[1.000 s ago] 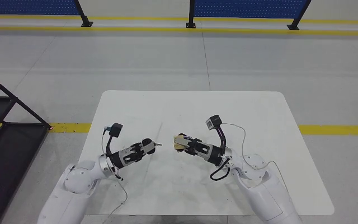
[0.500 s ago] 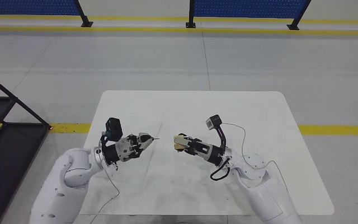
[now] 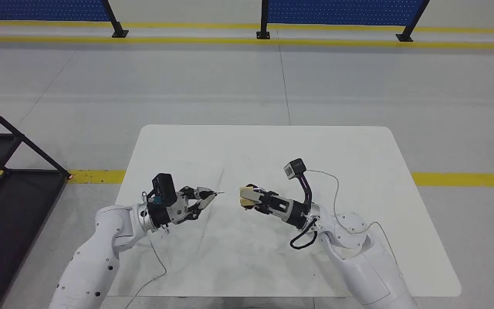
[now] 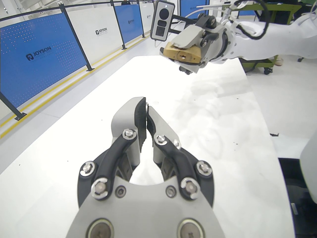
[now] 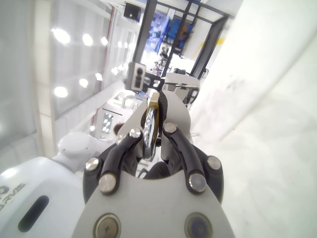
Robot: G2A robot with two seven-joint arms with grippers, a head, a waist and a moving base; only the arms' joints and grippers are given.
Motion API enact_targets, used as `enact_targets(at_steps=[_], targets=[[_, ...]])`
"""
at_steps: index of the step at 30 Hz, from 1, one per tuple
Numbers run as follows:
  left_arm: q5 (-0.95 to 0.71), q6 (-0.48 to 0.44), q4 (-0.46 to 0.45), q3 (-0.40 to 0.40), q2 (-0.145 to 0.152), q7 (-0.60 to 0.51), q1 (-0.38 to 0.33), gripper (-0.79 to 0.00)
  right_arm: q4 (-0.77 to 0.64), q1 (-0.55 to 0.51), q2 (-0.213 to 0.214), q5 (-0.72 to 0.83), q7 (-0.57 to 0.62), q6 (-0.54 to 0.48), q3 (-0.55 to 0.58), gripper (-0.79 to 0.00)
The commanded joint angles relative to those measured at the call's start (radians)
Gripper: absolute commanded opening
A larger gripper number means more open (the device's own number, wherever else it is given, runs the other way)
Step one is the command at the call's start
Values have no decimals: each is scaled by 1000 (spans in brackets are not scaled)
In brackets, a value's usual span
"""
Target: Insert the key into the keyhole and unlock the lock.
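My left gripper (image 3: 204, 195) is shut on a thin metal key (image 3: 217, 193) that juts toward the table's middle. In the left wrist view its fingertips (image 4: 140, 107) are pressed together and the key is nearly hidden between them. A short gap away, my right gripper (image 3: 248, 197) is shut on a brass padlock (image 3: 246, 196), held above the white table (image 3: 347, 170). The padlock (image 4: 184, 55) turns its keyhole (image 4: 182, 56) toward the left gripper. In the right wrist view the brass body (image 5: 154, 105) and silver shackle (image 5: 148, 130) sit between the right gripper's pads.
A black frame (image 3: 23, 154) stands left of the table. Blue barrier panels (image 3: 340, 9) line the far side of the floor, behind yellow floor lines (image 3: 451, 178). Cables (image 3: 333, 185) trail from both arms over the tabletop.
The left arm has swung its elbow forward and re-angled the wrist, carrying the key slightly away from me. The right arm and padlock have stayed in place.
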Motion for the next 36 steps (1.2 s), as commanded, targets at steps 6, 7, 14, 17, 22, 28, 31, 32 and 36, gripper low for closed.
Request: enact_targets(at_steps=[6,7,14,17,22,28,31,32,36], targets=[[43,44,-2,1,0,-28,-4,-785,0,0,0,0,0,0,0,-785],[46,69,1,7,-2,-8,-7,-785,0,0,0,0,0,0,0,-785],[393,155,29,39,13,230,-55,-785,0,0,0,0,0,0,0,-785],[651,251,27,62,32,399,-66,-785,0,0,0,0,0,0,0,-785],[980,511,87,96,61,689,-97,-785,0,0,0,0,0,0,0,-785],[1126,799,189,126,71,899,-173,-785,0,0,0,0,0,0,0,-785],[1161,899,219,142,72,967,-213,-785,0,0,0,0,0,0,0,-785],[1176,944,216,144,72,989,-230,-785,0,0,0,0,0,0,0,-785],[1201,1079,234,156,73,1049,-265,-785,0,0,0,0,0,0,0,-785]])
